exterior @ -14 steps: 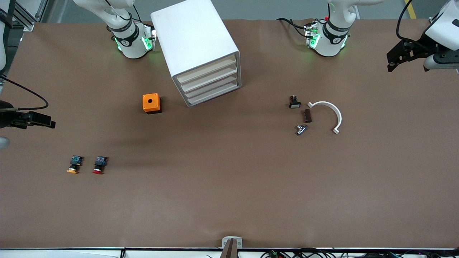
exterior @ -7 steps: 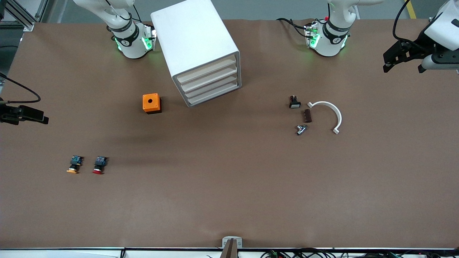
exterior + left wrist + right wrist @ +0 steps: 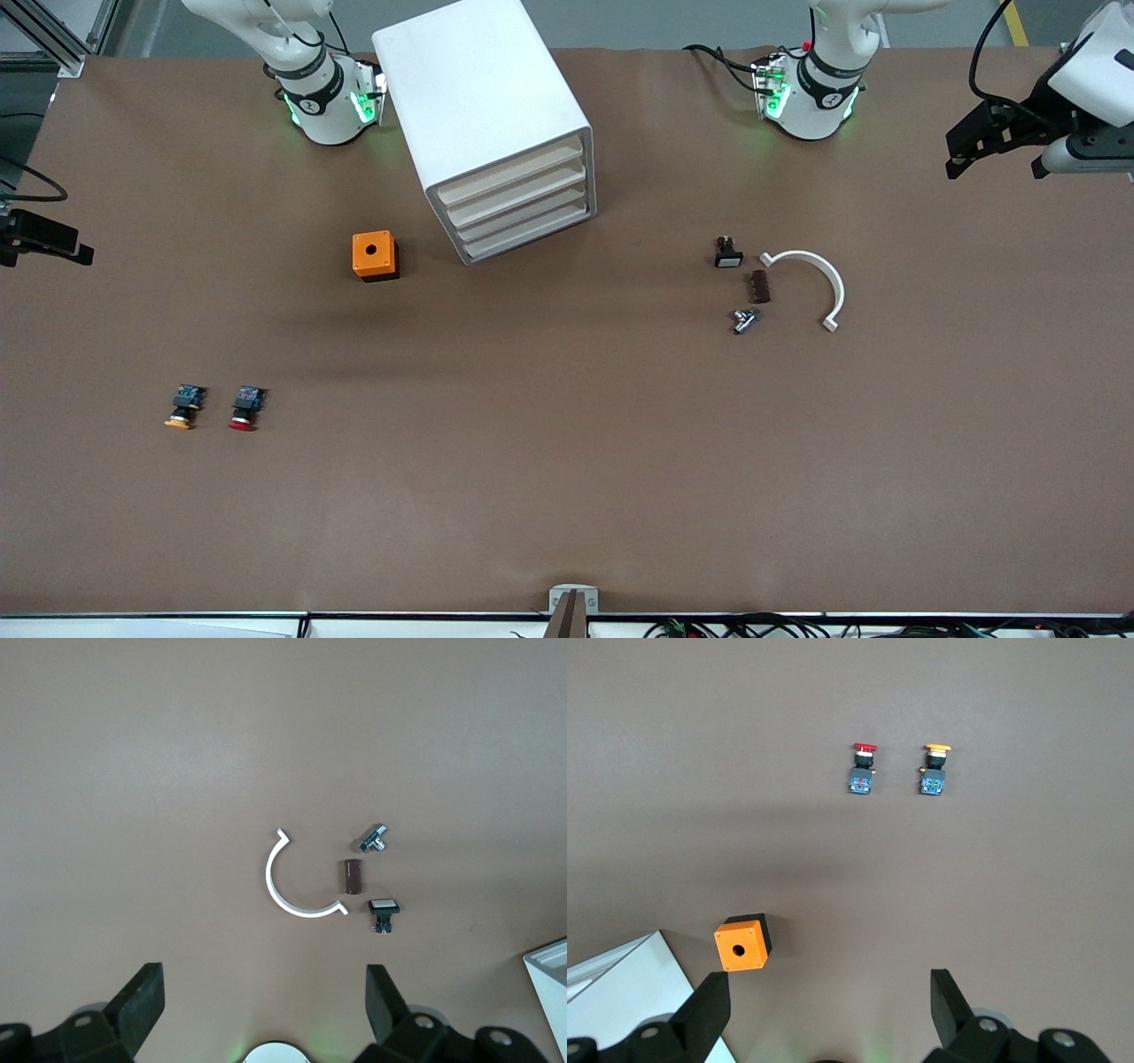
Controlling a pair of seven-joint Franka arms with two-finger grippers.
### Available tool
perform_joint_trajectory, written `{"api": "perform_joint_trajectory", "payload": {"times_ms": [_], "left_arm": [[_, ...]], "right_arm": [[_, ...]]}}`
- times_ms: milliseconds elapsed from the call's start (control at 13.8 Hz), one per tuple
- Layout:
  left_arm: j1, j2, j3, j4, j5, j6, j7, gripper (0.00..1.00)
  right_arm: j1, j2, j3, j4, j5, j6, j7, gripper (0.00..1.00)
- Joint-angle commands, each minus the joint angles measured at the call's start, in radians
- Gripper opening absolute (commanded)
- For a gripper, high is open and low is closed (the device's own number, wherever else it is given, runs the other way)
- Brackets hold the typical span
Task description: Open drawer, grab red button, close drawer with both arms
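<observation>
A: Where does the small red-capped button (image 3: 243,410) lie from the white four-drawer cabinet (image 3: 496,133)?

B: Nearer the front camera, toward the right arm's end, cap pointing at that camera.

A: Which gripper is closer?

B: The right gripper (image 3: 824,1014), high over that worktop (image 3: 567,461) edge, jaws wide and empty; the left gripper (image 3: 266,1014) waits likewise over the other end.

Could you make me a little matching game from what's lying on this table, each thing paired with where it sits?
Things:
1. red button
2. orange box
3. white arc
4. drawer unit

Places:
A. toward the left arm's end of the table
B. between the two arm bases
C. beside the orange-capped button
D. beside the drawer unit, nearer the front camera

Pairs: 1-C, 2-D, 3-A, 4-B
</observation>
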Motion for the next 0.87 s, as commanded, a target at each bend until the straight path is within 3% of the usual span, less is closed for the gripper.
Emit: {"api": "perform_joint_trajectory", "payload": {"times_ms": [0, 289, 796], "left_arm": [[-0.001, -0.009, 0.004, -0.012, -0.002, -0.011, -0.007, 1.00], [0.000, -0.015, 0.004, -0.020, -0.002, -0.001, -0.007, 1.00], [0.000, 0.002, 0.005, 0.002, -0.001, 0.033, 0.008, 1.00]], "right_arm": [[0.011, -0.062, 0.011, -0.053, -0.023, -0.004, -0.006, 1.00], [0.019, -0.144, 0.011, -0.151, -0.039, 0.031, -0.007, 1.00], [0.042, -0.187, 0.016, -0.191, -0.086, 0.094, -0.003, 1.00]]}}
